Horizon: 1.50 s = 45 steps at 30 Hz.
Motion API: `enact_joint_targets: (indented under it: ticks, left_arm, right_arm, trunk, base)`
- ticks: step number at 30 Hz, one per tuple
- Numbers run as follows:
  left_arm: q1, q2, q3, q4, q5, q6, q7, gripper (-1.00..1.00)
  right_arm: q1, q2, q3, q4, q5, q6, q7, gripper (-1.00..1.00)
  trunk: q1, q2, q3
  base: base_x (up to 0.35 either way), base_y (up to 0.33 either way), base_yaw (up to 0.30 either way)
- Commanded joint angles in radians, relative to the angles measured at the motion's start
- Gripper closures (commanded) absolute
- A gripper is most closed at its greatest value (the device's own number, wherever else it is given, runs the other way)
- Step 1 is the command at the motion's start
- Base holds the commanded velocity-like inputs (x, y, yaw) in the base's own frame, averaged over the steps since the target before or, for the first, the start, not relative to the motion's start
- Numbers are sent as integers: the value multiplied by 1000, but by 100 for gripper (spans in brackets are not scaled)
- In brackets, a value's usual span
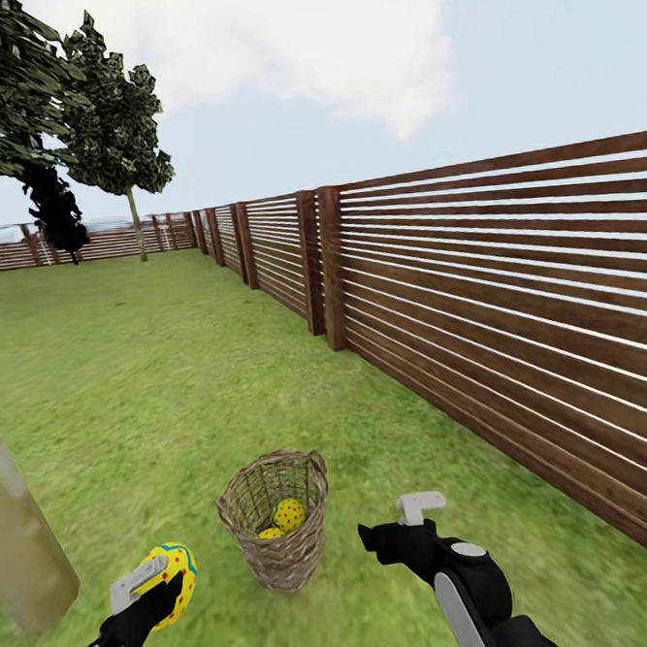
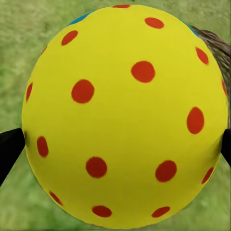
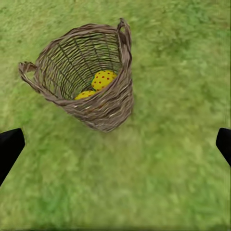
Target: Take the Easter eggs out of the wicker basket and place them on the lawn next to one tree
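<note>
The left gripper (image 1: 154, 582) is clamped on one Easter egg (image 1: 174, 580), held low at about 7 o'clock in the head view, above the lawn (image 1: 153, 376). Seen from the left wrist, that egg (image 2: 126, 115) is yellow with red dots, the dark fingertips (image 2: 8, 149) pressing on its two sides and a strip of wicker just behind it.

The wicker basket (image 1: 281, 551) stands upright on the grass near 6 o'clock, between the two arms, with two eggs inside (image 1: 288, 514). The right wrist camera looks down into the basket (image 3: 103, 108), where the two eggs in the basket (image 3: 103, 79) lie touching at the bottom.

The right gripper (image 1: 403, 526) hovers just beside the basket at about 5 o'clock, fingers spread apart and holding nothing.

A pale trunk (image 1: 20, 552) rises at 8 o'clock, near the held egg. The slatted fence (image 1: 478, 311) runs along from 3 o'clock toward 11, where a leafy tree (image 1: 119, 135) stands far off.
</note>
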Motion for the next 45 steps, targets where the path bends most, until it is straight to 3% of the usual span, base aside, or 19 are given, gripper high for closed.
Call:
enact_joint_targets:
  ticks: [1,7,25,30,45]
  left_arm:
    - [-1,-1,5,-1,-9,4,-10,100]
    - [-1,-1,5,0,-9,2,-11,100]
    - [-1,0,5,5,-12,1,-10,100]
    - [-1,0,5,6,-13,1,-10,100]
    - [-1,0,5,7,-14,1,-9,100]
  right_arm:
    - [-1,0,2,-1,-10,4,-11,-100]
    - [-1,0,6,0,-10,3,-5,-100]
    - [-1,4,24,10,-14,4,-9,-100]
    - [-1,2,54,5,-11,1,-11,-100]
    - [-1,2,60,8,-9,1,-14,-100]
  trunk:
    - [0,-1,-1]
    - [0,-1,-1]
    - [0,-1,-1]
    - [0,-1,-1]
    - [0,-1,-9]
  base:
    - [-130,42,290]
    - [-115,182,223]
    - [-117,238,15]
    - [-118,93,10]
    - [-82,84,244]
